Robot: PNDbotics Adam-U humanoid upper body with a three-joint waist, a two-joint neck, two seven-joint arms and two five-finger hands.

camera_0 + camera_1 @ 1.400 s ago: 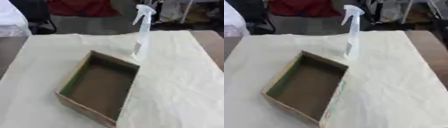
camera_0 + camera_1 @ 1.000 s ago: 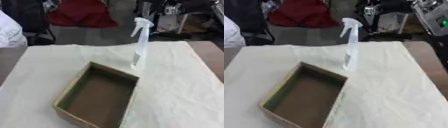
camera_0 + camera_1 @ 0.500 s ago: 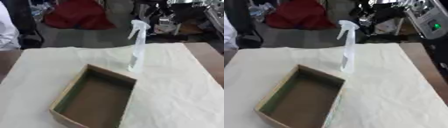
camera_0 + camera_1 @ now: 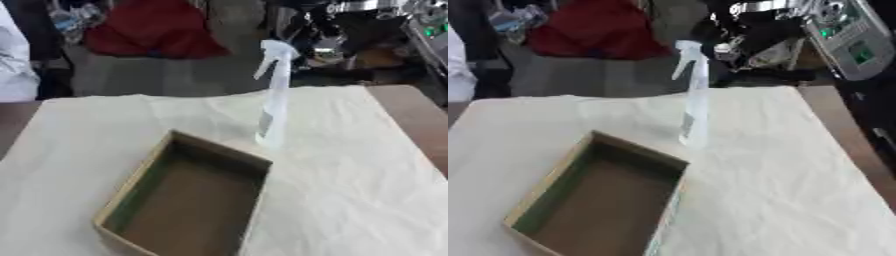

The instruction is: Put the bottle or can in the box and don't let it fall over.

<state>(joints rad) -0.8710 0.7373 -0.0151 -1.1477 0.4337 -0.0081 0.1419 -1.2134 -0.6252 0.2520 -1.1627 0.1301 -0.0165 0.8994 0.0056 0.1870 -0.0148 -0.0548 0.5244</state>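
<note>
A: What's nearest you?

B: The open cardboard box (image 4: 188, 200), empty, lying askew on the cloth-covered counter (image 4: 350, 190).

A: And the thing you're moving?

B: The clear spray bottle (image 4: 273, 102) stands upright just beyond the box's far right corner, trigger head pointing left.

A: Your hands?

B: Only the right shows, in the right eye view, with its fingers set wide open.

A: How should you take it?

B: It looks tall and narrow, likely tippy. You'd do well to wrap low on the body, lift straight, and set it flat on the box floor before releasing.
</note>
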